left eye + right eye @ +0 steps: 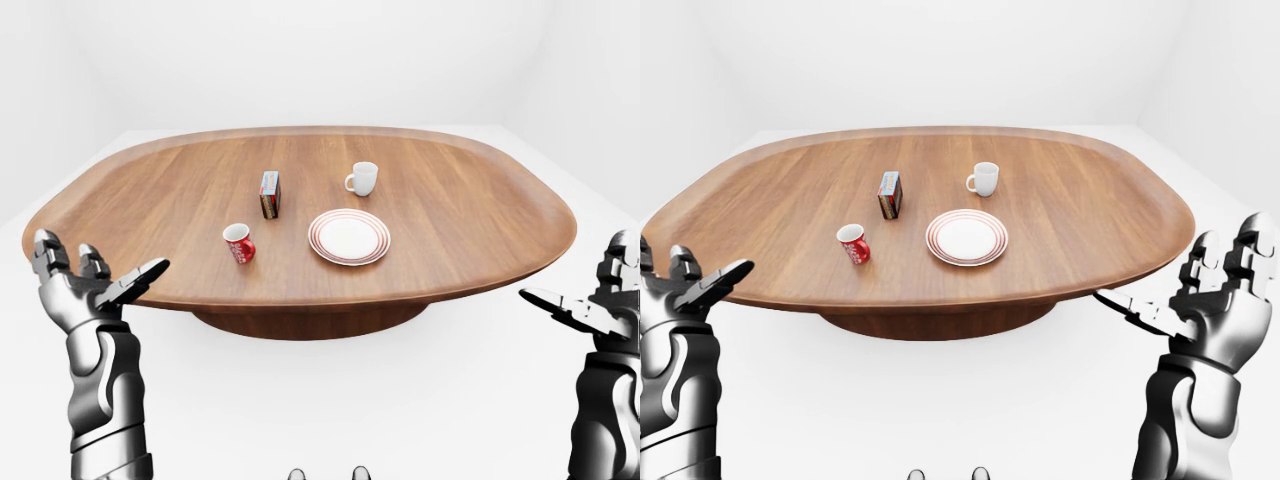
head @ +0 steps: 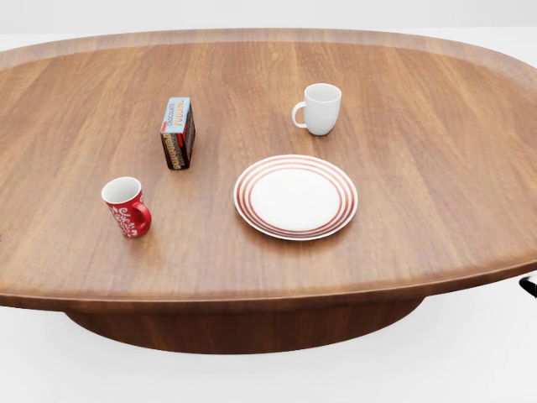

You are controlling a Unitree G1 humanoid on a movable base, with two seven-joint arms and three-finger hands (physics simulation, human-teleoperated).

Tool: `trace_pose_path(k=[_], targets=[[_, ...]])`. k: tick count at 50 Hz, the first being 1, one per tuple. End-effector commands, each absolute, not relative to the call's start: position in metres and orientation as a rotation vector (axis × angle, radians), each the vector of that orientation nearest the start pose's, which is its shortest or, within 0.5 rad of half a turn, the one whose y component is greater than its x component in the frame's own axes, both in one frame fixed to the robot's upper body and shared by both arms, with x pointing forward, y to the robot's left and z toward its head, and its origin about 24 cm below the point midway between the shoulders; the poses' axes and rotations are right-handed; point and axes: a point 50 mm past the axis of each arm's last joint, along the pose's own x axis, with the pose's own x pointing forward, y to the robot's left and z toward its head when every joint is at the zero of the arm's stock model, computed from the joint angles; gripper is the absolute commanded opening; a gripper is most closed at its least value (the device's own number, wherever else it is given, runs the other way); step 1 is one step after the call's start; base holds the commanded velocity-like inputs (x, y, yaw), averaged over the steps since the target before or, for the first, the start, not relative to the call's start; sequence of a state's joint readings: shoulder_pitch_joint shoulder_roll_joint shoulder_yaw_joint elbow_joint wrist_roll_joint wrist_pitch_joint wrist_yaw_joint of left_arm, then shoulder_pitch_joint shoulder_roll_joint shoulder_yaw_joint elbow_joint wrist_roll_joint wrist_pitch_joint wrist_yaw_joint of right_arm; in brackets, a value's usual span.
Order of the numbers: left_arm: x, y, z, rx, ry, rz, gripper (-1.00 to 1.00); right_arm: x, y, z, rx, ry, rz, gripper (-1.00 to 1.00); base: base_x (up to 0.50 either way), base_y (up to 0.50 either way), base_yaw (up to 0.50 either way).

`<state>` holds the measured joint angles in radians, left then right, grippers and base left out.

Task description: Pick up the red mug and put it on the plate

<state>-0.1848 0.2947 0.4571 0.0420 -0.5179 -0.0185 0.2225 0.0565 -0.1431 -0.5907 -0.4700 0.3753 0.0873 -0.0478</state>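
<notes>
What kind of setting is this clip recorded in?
Most likely a bare simulated test room, not a real home: an oval wooden table stands alone among blank white walls and floor, set only with a red mug, a striped plate, a small pudding box and a white mug.

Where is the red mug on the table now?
In the head view the red mug stands upright at the table's lower left, left of the striped plate and below the small box, touching neither.

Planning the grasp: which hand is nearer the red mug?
Left. The left hand hangs open off the table's near edge, to the lower left of the red mug. The right hand is open too, far off past the plate.
</notes>
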Motion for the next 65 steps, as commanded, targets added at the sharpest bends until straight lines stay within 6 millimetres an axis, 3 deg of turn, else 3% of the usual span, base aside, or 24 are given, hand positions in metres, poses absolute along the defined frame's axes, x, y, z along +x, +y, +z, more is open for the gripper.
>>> trace_pose_path(k=[1, 65], targets=[[0.2535, 0.3182, 0.1166, -0.334, -0.318, 0.636, 1.0, 0.1826, -0.2981, 0.155, 0.106, -0.474, -0.524, 1.0, 0.0, 0.0, 0.0], [0.2503, 0.319, 0.1217, -0.331, -0.33, 0.65, 1.0, 0.184, -0.2964, 0.1515, 0.09, -0.455, -0.514, 1.0, 0.29, 0.0, 0.0]])
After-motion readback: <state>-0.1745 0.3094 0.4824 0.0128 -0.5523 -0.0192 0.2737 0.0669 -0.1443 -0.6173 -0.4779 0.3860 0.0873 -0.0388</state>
